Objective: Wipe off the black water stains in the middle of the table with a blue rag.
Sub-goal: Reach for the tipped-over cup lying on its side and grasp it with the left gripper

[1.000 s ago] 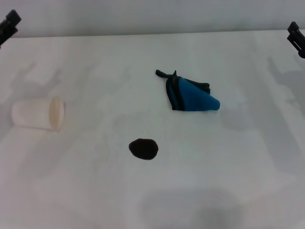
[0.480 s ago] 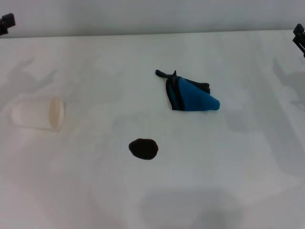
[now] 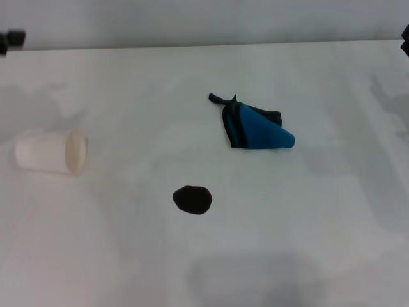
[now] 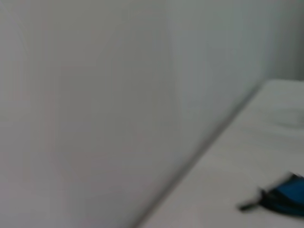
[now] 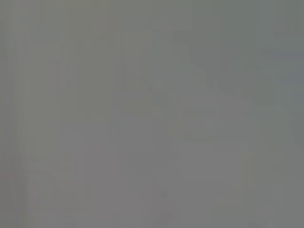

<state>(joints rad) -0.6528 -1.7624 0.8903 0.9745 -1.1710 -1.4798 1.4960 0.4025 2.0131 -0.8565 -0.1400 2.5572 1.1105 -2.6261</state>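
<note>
On the white bench (image 3: 307,243) the black water stains (image 3: 192,199) show as one small dark oval blotch with uneven edges, near the middle of the surface. The blue rag (image 3: 254,126) lies crumpled beyond the blotch and a little to its right, apart from it, with its black edging bunched at the far left end and a blue corner pointing right. A white cup (image 3: 52,152) lies tipped on its side toward the left of the bench, its open mouth turned toward the stain, well apart from both stain and rag.

The left gripper (image 3: 13,39) shows only as a small dark piece at the far left edge of the head view, above the back edge of the bench; the cup lies nearer than it, and the stain and rag lie well away to its right. Whether it is open or closed cannot be told. The right gripper (image 3: 406,39) shows as a dark sliver at the far right edge, with the rag and stain well off to its left; its state cannot be told either.

The left wrist view catches a plain wall, the bench edge and the rag (image 4: 282,197). The right wrist view shows only flat grey.
</note>
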